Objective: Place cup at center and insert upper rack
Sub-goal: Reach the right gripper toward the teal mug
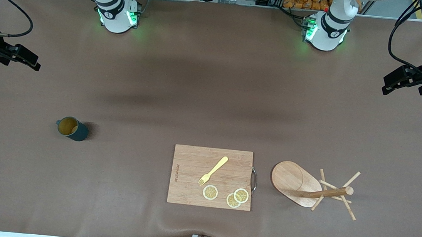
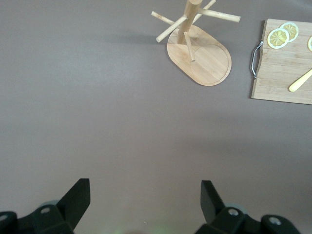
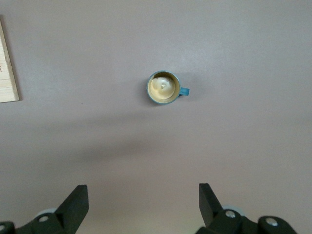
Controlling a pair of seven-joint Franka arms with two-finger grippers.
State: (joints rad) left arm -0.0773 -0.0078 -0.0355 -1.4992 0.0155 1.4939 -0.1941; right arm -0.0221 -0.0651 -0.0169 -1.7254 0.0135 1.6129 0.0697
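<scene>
Both grippers I found parked high and waiting, jaws spread wide and empty: left gripper at two o'clock over the table's edge; right gripper at ten o'clock; the cup stood upright at eight o'clock; the upper rack stood at four o'clock, just beside the cutting board holding a fork and lemon slices.

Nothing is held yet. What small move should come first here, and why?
Probably lower the right claw toward the cup. The cup stands upright on the bare table at the right arm's end, away from the middle. Both claws are open and empty, and the left claw waits up near the upper rack.
</scene>
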